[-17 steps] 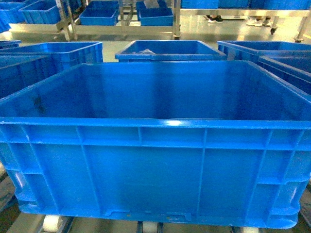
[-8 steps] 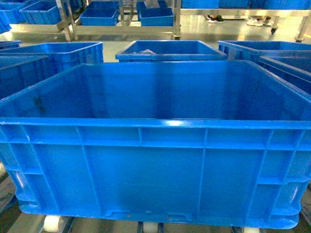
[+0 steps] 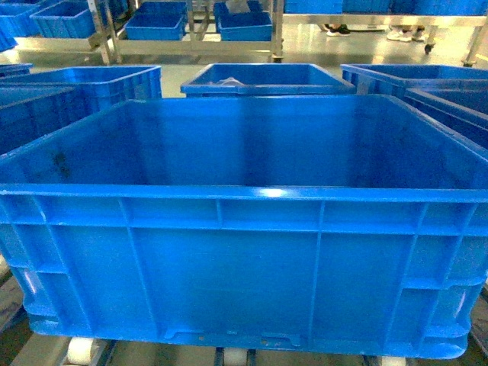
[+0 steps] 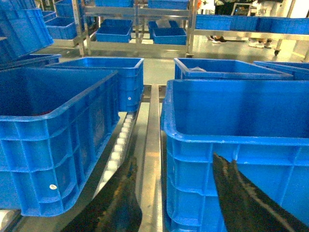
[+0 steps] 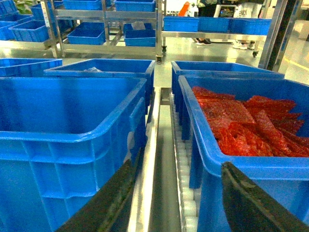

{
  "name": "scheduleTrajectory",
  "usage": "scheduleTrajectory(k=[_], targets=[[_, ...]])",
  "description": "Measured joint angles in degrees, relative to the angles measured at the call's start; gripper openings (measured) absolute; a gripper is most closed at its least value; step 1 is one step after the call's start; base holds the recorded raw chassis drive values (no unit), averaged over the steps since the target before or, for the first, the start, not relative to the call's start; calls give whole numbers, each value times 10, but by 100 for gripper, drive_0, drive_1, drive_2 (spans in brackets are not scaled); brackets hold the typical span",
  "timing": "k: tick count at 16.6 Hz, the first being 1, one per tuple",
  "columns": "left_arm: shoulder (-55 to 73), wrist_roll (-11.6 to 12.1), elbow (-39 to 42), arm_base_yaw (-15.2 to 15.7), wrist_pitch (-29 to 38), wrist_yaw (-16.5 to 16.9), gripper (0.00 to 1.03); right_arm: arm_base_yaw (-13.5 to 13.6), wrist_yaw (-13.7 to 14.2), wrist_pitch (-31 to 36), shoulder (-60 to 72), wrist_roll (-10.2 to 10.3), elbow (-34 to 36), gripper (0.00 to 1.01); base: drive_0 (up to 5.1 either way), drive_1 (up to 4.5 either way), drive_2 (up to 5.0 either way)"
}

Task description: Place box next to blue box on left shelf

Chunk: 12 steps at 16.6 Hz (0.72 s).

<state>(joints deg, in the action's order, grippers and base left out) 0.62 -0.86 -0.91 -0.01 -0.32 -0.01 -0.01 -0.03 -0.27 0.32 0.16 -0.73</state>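
A: Where's the box sitting?

B: Box (image 3: 244, 229) is filling the head view, dead centre, resting on a roller lane; a few white rollers (image 3: 80, 352) are peeking out under its base. Both side walls are running up to the frame edges. Inside looks bare, though the near wall is hiding the front strip of the floor.

A: Claws?

B: Neither is showing in the head view. Left wrist cam: left claw (image 4: 176, 193) is standing open, dark fingers spread either side of the box's left corner, not touching as far as I can tell. Fingertips are blurred and running off the bottom edge. Right wrist cam: right claw (image 5: 178, 203) is open too, one finger by the box's right wall, the other in front of the neighbour crate (image 5: 241, 145). Tips are cropped here as well, so contact is unclear.

A: What's in that neighbour?

B: Red packets (image 5: 241, 125), crumpled, type not readable. It's sitting just beside the box across a metal rail (image 5: 154, 159).

A: Left side?

B: Another blue crate (image 4: 53, 140) is standing beside the box, steel rail (image 4: 152, 145) between them. Its contents are mostly hidden by its own wall.

A: Behind?

B: More blue crates (image 3: 263, 78) in a row, then steel racks (image 3: 191, 42) holding smaller bins. Somebody's shoes (image 3: 335, 30) are showing at the top; the rest is cropped.
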Motion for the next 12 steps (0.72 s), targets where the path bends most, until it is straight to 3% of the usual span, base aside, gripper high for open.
scheduleTrajectory(k=[4,12], targets=[[0,0,0,0,0,0,99,0,0,0,0,0,0,100,0,0,0],[0,1,0,0,0,0,98,0,0,0,0,0,0,98,0,0,0]])
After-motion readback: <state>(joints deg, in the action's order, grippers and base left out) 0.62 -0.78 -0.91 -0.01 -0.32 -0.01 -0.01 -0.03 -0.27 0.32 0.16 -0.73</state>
